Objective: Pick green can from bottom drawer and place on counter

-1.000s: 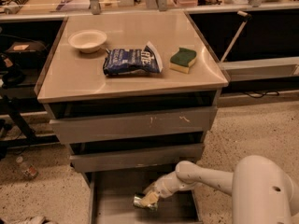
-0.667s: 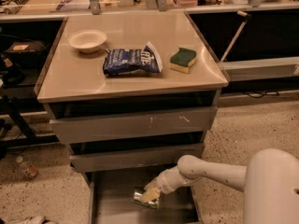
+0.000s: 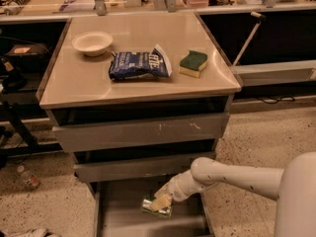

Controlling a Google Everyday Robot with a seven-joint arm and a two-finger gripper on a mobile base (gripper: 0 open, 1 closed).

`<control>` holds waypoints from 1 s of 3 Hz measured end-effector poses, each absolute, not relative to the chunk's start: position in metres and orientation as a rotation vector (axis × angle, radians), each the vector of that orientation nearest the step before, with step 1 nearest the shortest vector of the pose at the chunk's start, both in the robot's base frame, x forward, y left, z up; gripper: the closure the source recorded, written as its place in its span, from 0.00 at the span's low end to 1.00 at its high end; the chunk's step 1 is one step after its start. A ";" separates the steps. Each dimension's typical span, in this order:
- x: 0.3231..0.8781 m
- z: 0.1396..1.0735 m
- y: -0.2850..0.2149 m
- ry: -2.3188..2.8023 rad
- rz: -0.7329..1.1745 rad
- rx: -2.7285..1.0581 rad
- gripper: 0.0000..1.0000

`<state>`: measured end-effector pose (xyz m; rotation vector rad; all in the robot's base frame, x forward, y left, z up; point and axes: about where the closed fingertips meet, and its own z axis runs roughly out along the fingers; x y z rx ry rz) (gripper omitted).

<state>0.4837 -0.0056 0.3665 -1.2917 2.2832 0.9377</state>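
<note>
The green can [image 3: 155,208] lies low over the flat grey floor of the open bottom drawer [image 3: 123,216], near its middle. My gripper [image 3: 160,203] reaches down into the drawer from the right and is shut on the can. The white arm runs off to the lower right. The beige counter [image 3: 138,85] is the top of the grey drawer cabinet above.
On the counter stand a white bowl [image 3: 92,43], a blue chip bag [image 3: 139,64] and a green-topped yellow sponge [image 3: 193,63]. Two upper grey drawers [image 3: 140,131] jut out above the bottom one. A plastic bottle [image 3: 28,177] lies on the floor at left.
The arm has shifted a little and the gripper with the can has risen slightly inside the bottom drawer. The camera's framing has not moved.
</note>
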 end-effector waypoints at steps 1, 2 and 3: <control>0.481 0.367 -0.003 2.301 0.945 -1.297 1.00; 0.474 0.394 -0.004 2.366 0.916 -1.269 1.00; 0.467 0.440 0.003 2.415 0.863 -1.263 1.00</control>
